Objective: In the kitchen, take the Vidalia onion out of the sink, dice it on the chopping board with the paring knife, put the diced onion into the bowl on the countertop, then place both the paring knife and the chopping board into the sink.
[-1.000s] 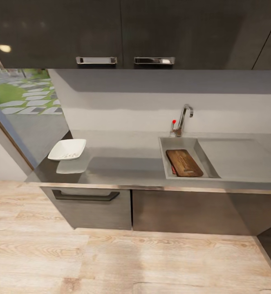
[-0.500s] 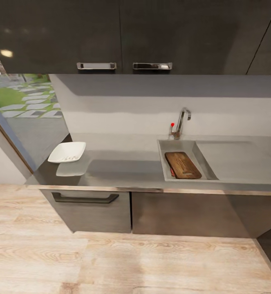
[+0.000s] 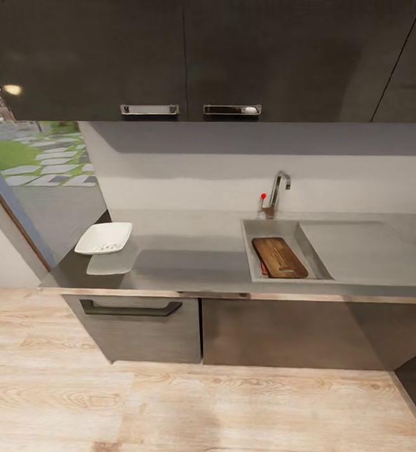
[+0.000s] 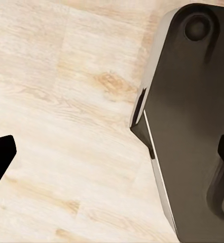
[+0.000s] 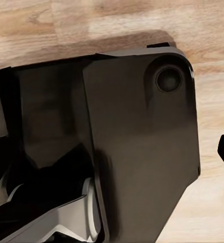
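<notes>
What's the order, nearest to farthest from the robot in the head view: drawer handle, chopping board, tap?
1. Drawer handle, on the cabinet front, left side.
2. Chopping board, lying in the sink, right of centre.
3. Tap, behind the sink by the wall.

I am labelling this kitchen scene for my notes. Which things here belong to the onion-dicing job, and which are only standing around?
Belong to the job:
- chopping board, lying in the sink
- red bit at the board's edge, perhaps the paring knife
- bowl
- countertop

Only standing around:
- tap
- upper cabinets
- drawer handle
- wood floor
</notes>
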{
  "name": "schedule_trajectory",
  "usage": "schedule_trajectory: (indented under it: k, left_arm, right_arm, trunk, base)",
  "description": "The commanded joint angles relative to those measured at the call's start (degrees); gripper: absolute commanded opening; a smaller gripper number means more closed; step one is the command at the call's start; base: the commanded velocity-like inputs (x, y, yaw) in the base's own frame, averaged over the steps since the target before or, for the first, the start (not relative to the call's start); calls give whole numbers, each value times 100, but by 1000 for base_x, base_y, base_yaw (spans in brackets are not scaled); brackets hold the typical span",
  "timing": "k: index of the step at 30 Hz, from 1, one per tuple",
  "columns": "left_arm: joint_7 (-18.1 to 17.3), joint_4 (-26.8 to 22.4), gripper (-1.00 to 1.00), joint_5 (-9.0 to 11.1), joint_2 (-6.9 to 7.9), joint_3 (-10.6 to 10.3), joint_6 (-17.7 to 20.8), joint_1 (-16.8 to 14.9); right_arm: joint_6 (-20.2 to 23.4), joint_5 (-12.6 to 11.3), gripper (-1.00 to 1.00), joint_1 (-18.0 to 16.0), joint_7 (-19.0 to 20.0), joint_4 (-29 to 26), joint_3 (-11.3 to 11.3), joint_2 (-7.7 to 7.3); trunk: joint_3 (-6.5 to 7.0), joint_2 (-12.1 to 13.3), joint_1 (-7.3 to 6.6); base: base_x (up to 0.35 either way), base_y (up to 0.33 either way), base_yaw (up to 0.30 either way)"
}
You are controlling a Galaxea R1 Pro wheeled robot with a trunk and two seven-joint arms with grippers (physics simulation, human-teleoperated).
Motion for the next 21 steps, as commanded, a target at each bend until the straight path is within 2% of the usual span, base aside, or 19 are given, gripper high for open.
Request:
schedule_trajectory:
  k: [1, 10, 21]
  left_arm:
    - [15, -12, 100, 11, 0, -10, -4, 3]
    - [30, -11, 100, 17, 0, -10, -3, 3]
    - [27, -7, 100, 17, 0, -10, -3, 3]
  right_arm:
    - [-17, -63, 100, -3, -21, 4, 50, -4]
    - [-19, -163, 100, -3, -58, 4, 33, -108]
    - [-26, -156, 100, -3, -91, 4, 49, -119]
  trunk:
    - [1, -9, 3]
    - [84, -9, 3]
    - [149, -9, 3]
  base:
    - [0, 0, -59]
    - [0, 0, -64]
    - [0, 0, -52]
